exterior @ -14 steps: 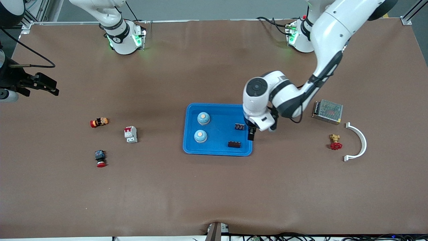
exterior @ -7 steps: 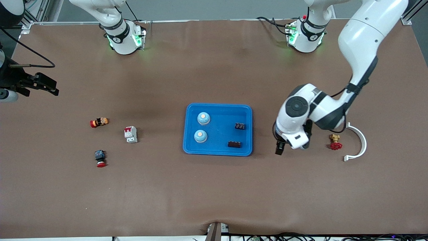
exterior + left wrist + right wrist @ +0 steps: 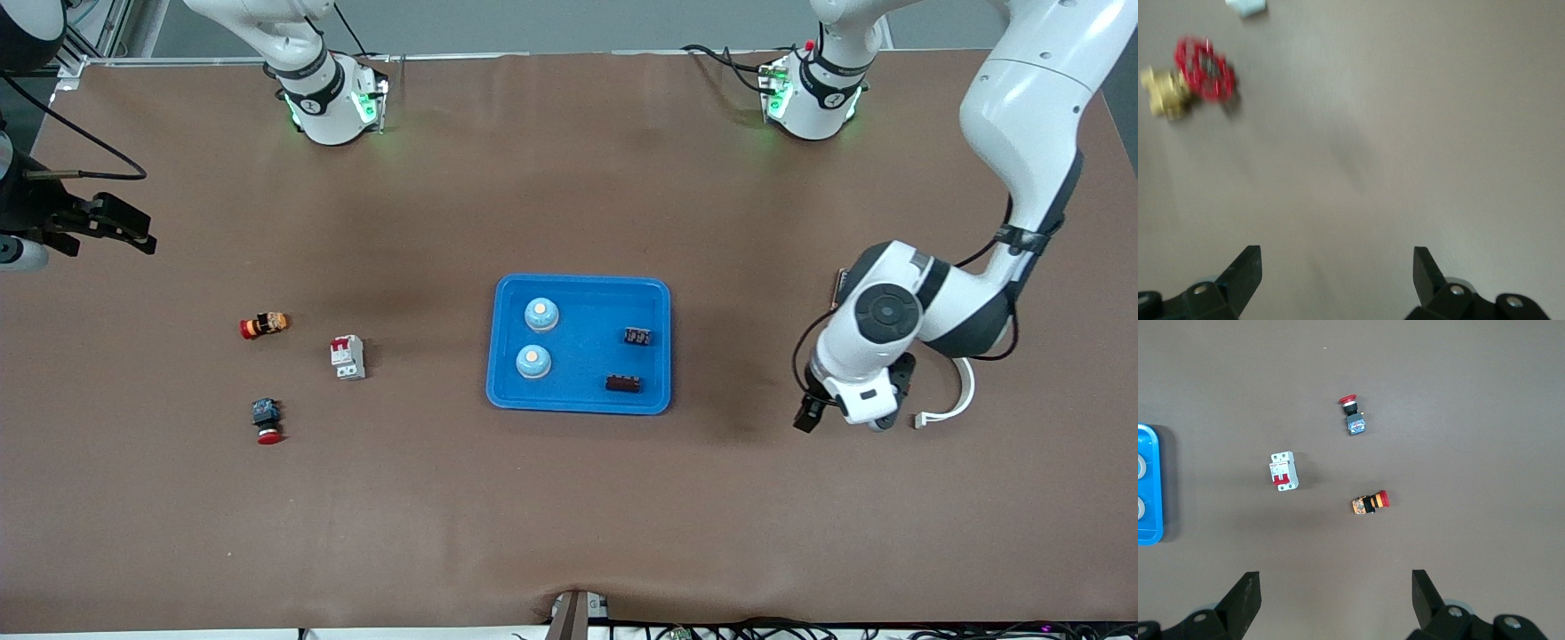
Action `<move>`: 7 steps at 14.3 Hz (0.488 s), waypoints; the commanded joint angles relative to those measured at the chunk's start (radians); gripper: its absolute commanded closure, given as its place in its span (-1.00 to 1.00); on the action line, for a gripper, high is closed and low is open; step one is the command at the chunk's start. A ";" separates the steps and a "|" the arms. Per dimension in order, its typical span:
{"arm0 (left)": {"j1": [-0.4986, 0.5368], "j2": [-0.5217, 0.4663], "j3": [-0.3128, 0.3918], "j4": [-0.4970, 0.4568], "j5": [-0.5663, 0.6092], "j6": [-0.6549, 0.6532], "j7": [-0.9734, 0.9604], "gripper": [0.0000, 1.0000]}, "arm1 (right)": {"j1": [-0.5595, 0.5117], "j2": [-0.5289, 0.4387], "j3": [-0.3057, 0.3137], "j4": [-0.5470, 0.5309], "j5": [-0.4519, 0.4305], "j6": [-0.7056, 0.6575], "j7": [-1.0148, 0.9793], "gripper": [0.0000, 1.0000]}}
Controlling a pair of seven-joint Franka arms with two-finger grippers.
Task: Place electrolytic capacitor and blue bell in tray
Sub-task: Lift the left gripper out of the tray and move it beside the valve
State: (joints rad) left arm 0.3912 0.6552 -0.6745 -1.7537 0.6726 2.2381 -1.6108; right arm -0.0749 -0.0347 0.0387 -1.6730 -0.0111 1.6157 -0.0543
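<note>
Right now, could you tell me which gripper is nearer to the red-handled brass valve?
Left. The left gripper hangs open just beside the valve; the right gripper waits open at the right arm's end of the table.

Two blue bells (image 3: 540, 314) and what look like two dark capacitors (image 3: 637, 337) sit in the tray (image 3: 578, 402).
</note>
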 commanded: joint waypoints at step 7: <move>0.054 0.086 0.075 0.109 0.096 -0.008 0.317 -1.00 | -0.023 -0.007 0.013 0.012 0.013 -0.014 -0.015 -1.00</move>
State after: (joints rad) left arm 0.4515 0.7040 -0.6181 -1.6945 0.7201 2.2396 -1.3276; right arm -0.0750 -0.0347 0.0387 -1.6700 -0.0111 1.6157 -0.0543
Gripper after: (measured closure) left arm 0.000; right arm 0.000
